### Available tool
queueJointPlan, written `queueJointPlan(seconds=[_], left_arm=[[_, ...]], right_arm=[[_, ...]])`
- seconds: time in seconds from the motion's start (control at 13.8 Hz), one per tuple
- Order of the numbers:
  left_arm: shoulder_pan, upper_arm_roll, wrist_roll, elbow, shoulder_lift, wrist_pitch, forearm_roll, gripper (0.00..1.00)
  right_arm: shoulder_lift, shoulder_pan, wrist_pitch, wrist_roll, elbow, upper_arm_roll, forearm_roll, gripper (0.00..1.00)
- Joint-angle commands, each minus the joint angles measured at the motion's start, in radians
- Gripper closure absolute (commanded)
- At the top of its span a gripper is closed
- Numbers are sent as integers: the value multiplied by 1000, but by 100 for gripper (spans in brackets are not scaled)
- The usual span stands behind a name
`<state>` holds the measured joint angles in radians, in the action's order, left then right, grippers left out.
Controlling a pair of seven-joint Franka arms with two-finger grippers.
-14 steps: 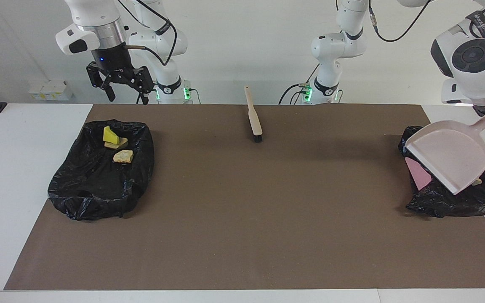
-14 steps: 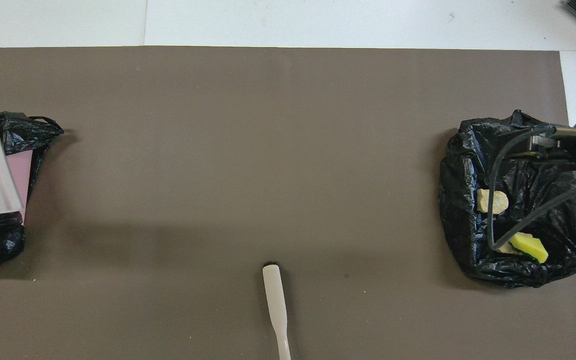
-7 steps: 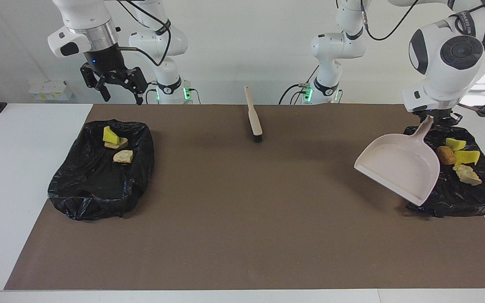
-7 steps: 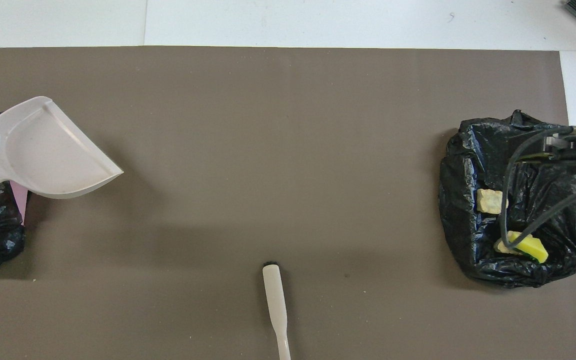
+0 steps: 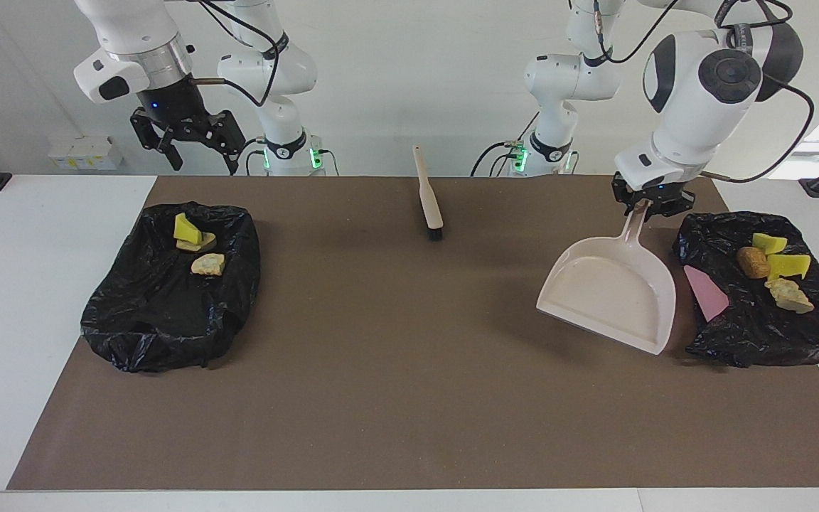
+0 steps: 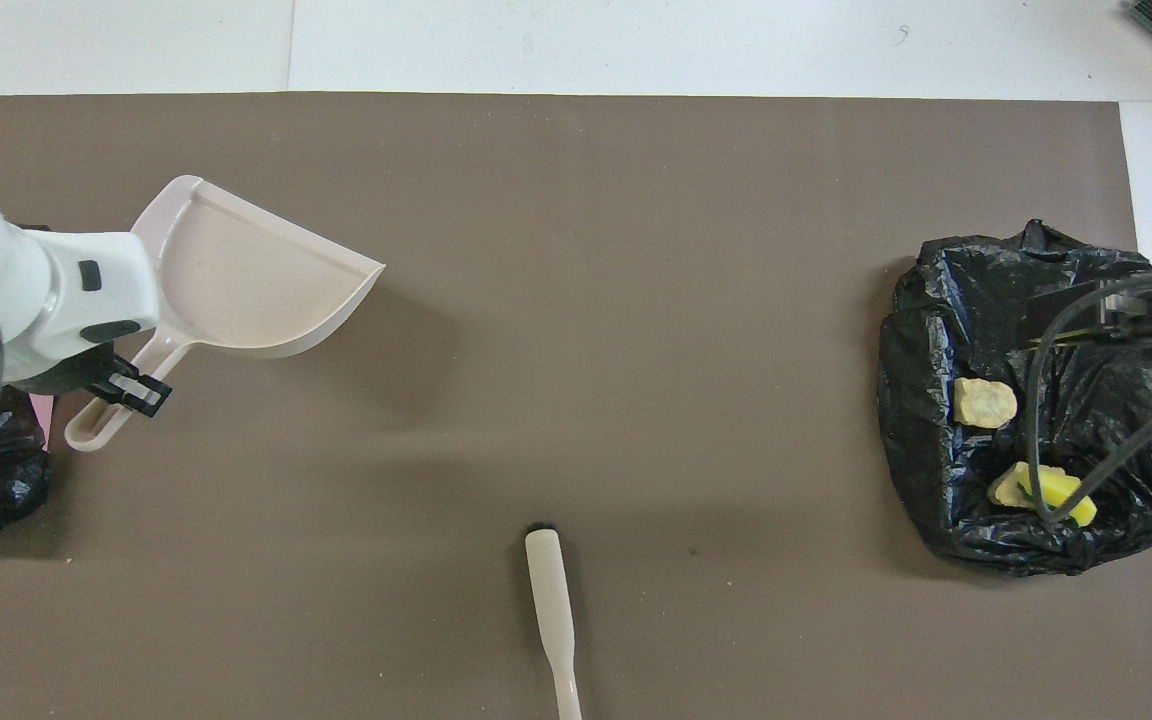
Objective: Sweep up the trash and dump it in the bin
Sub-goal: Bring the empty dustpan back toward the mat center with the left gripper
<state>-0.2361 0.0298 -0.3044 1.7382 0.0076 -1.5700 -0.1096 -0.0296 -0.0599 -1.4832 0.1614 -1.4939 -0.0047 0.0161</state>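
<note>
Trash sits in 2 black bags at the mat's 2 ends. Right-arm end: bag [image 5: 171, 284] holds 3 pieces [image 5: 196, 245] — 1 yellow wedge, 2 tan lumps. Right gripper [image 5: 200, 146] hangs above that bag's robot-side edge, fingers spread wide, holding nothing. Brush [image 5: 428, 195] lies mid-mat near the robot-side edge. Left gripper [image 5: 648, 205] clamps the dustpan [image 5: 612, 291] by its handle, pan tilted over bare mat just beside the other bag [image 5: 765, 320]. 4 pieces [image 5: 772, 267] lie in that bag, beside a pink sheet [image 5: 707, 291], apart from the pan.
</note>
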Motion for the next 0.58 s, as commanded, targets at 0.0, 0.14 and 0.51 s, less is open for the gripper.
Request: queueJointPlan(seconds=[0.0, 0.14, 0.51], left_arm=[[-104, 15, 135, 38, -29, -36, 28, 100], [-141, 12, 331, 40, -15, -50, 63, 100], [-248, 10, 482, 43, 41, -200, 97, 100]], right_arm=[[-15, 2, 12, -28, -11, 5, 15, 0], [-15, 2, 12, -22, -11, 6, 18, 0], [-13, 8, 12, -17, -9, -3, 18, 0]])
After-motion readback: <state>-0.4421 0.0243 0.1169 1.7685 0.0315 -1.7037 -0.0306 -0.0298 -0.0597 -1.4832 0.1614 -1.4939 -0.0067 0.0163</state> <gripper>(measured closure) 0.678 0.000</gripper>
